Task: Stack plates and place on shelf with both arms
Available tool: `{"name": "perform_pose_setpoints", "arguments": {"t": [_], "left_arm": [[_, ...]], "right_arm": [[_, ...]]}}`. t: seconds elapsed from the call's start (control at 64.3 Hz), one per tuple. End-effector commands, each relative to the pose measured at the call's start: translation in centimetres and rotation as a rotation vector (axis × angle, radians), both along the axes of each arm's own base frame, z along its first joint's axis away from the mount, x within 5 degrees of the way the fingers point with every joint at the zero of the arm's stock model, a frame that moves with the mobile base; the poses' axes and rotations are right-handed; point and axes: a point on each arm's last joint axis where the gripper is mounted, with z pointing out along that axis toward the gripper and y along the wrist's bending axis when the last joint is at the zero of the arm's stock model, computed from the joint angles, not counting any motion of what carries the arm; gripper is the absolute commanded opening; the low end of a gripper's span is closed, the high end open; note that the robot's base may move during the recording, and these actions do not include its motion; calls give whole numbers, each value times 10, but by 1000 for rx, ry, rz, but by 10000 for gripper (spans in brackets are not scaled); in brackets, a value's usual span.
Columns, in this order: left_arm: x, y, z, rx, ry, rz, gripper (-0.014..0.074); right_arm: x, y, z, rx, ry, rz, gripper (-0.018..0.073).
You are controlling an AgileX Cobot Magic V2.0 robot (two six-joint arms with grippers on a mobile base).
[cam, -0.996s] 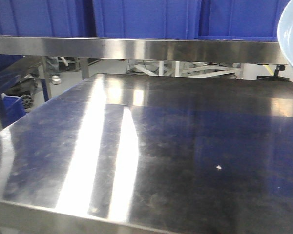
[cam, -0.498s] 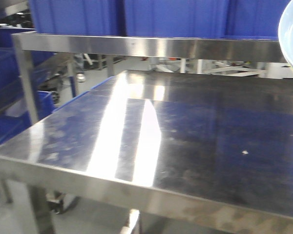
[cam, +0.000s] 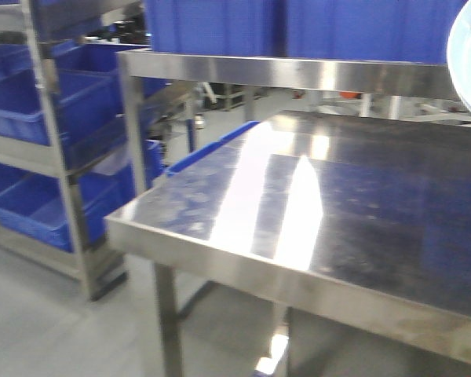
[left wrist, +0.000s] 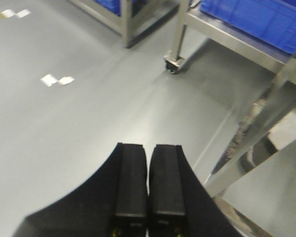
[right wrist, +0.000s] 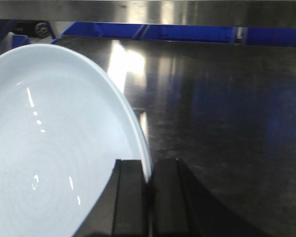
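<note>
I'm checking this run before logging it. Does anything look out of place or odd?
Nothing looks spilled or broken. One thing stands out: the plate is gripped only at its rim by the right gripper, above the steel table, while the left gripper is shut and empty over the floor.

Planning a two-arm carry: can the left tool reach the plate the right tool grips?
Probably not yet. The left tool is shut, aimed at the floor beside a table leg; the plate, clamped by the right tool, is outside its view.
</note>
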Motion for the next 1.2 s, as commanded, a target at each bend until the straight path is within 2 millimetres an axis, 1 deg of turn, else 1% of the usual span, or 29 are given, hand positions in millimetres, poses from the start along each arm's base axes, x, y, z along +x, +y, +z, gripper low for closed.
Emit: {"name": "perform_pose_setpoints", "arguments": {"t": [0.0, 1.182], "left_arm": [[4, -1, 13, -10, -83, -11, 97], [4, -1, 13, -10, -83, -11, 97]], "right_arm": [[1, 0, 18, -21, -118, 0, 51], [1, 0, 18, -21, -118, 0, 51]]}}
